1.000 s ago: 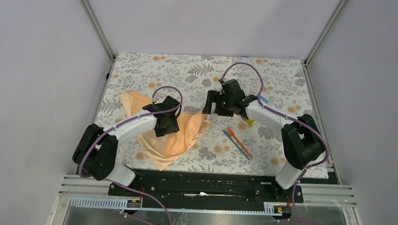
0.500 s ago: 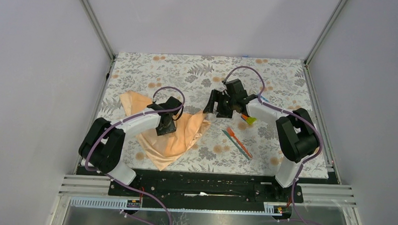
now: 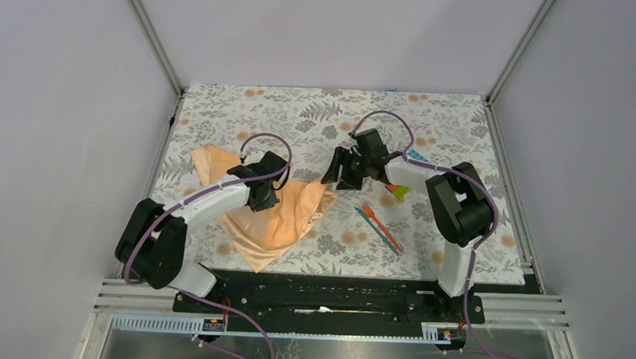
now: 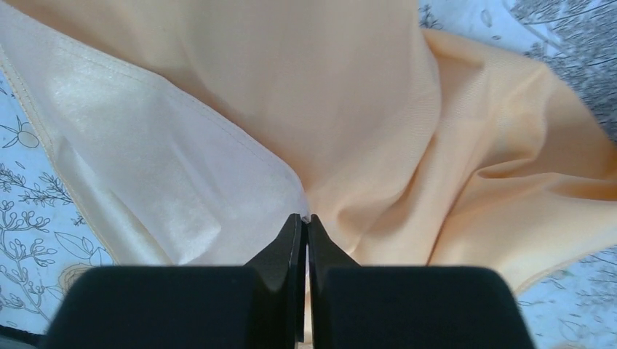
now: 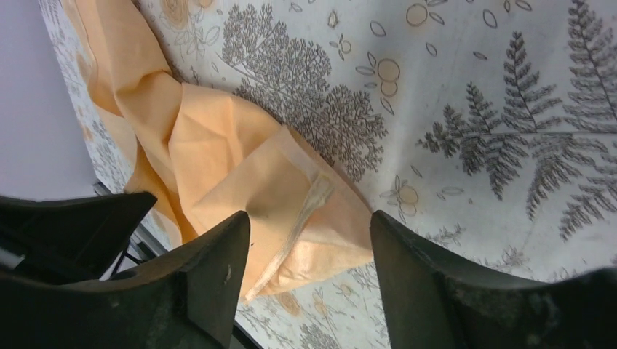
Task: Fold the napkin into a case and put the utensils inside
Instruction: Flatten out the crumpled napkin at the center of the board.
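- The napkin (image 3: 281,218) lies crumpled on the left half of the mat (image 3: 301,115) that covers the tabletop, unfolded and not yet a case
- Its long axis runs on a slant, from a lobe at the far left to a point at the near edge; a third corner points right, toward the middle of the tabletop
- The left jaws are down on the middle of the napkin and pinched together on a raised fold of it; in the left wrist view the tips meet where a pale hemmed edge of the napkin (image 4: 364,109) runs in between them, with mat (image 4: 29,218) showing at the side
- The right jaws stand wide apart and hold nothing; they hang just beyond the napkin's right corner, tilted toward it
- In the right wrist view that corner of the napkin (image 5: 218,145) lies flat on the mat (image 5: 473,109) and shows in the gap between the two jaws, its pale hem toward the camera; I cannot tell whether the tips touch the cloth
- The utensils (image 3: 379,227) lie on the mat right of the napkin and apart from it, on the near side of the right jaws
- The two lie close side by side, the orange one (image 3: 370,213) farther back and the teal one (image 3: 388,239) nearer; both long axes slant from far left to near right
- Which end of each is the handle is too small to tell
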### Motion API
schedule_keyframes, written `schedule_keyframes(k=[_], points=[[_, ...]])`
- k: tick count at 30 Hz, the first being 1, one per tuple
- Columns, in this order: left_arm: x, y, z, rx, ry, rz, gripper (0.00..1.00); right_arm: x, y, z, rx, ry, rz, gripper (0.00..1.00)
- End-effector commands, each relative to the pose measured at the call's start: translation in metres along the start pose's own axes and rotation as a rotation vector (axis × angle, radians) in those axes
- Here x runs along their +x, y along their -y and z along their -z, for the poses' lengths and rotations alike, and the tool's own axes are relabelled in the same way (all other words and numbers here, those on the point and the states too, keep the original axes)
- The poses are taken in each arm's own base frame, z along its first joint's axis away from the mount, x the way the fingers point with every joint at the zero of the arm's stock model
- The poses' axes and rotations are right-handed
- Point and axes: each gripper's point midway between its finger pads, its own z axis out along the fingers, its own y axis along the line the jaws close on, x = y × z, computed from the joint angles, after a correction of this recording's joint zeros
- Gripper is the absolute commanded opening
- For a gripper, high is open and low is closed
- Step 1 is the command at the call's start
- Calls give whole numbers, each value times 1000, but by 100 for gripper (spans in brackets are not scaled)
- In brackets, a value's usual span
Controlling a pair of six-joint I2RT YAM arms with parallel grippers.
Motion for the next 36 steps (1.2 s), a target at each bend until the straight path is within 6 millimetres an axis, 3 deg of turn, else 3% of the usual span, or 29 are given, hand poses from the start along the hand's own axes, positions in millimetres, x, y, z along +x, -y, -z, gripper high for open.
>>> schedule_keyframes(k=[1, 6, 12, 14, 15, 16, 20, 24, 28, 31, 36], points=[[-17, 1, 16, 37, 71, 18, 0, -21, -20, -10, -89, 28, 25, 63], [-29, -7, 31, 33, 120, 33, 0, -26, -22, -17, -102, 33, 14, 48], [-61, -5, 63, 102, 223, 84, 0, -28, -25, -17, -127, 51, -19, 36], [-70, -6, 71, 121, 244, 98, 0, -30, -29, -15, -154, 65, -30, 41], [-73, -6, 74, 128, 250, 104, 0, -30, -30, -15, -162, 64, -38, 60], [-75, -6, 76, 133, 254, 107, 0, -30, -29, -15, -165, 61, -51, 67], [-76, -8, 78, 141, 252, 109, 0, -29, -31, -14, -238, 66, -141, 70], [-75, -7, 80, 154, 250, 116, 0, -26, -29, -18, -267, 60, -180, 57], [-85, -12, 88, 149, 282, 132, 0, -23, -25, -11, -264, 61, -210, 23], [-106, -9, 96, 179, 330, 161, 0, -12, -19, 0, -218, 14, -260, 0], [-169, 5, 109, 257, 462, 222, 0, -7, 0, 26, -7, -6, -374, 0]])
